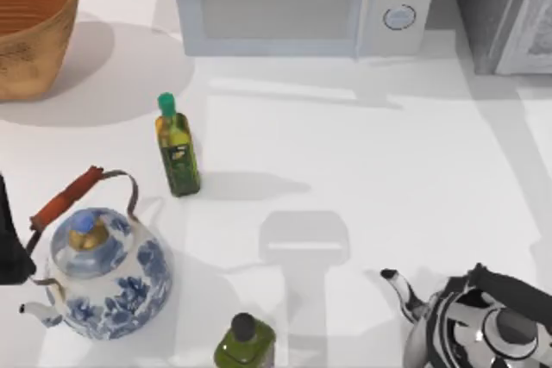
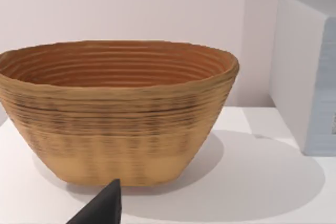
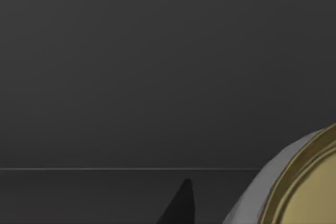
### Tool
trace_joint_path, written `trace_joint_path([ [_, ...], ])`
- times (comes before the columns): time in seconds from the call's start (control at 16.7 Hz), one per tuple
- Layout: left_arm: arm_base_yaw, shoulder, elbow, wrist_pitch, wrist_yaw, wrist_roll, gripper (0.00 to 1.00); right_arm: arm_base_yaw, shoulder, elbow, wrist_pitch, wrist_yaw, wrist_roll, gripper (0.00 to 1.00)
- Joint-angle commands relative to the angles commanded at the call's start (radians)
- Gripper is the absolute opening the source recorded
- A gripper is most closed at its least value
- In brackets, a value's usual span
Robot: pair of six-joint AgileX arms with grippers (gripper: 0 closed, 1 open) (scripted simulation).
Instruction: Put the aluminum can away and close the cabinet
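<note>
Bright table with soft shadows; right wrist view is dark.

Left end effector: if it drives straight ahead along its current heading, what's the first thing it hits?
Most likely the woven tan wicker basket: in the left wrist view it stands directly ahead of the left end effector's dark fingertip, on the white table. How far off it is cannot be told.

Black left arm, black pointed fingertip

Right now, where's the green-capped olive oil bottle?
Top view: the green-capped olive oil bottle stands left of centre on the table, above the blue-and-white teapot and below the microwave.
</note>
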Motion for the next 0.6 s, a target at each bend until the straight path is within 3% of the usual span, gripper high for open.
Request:
trace_joint_path([
  [0.36,0.0,0.0,0.0,0.0,0.0,0.0,1.0,-0.026,0.31,0.473,-0.099,-0.043,0.01,0.0],
  [0.6,0.0,0.0,0.0,0.0,0.0,0.0,1.0,-0.034,0.431,0.621,-0.139,-0.065,0.013,0.0],
])
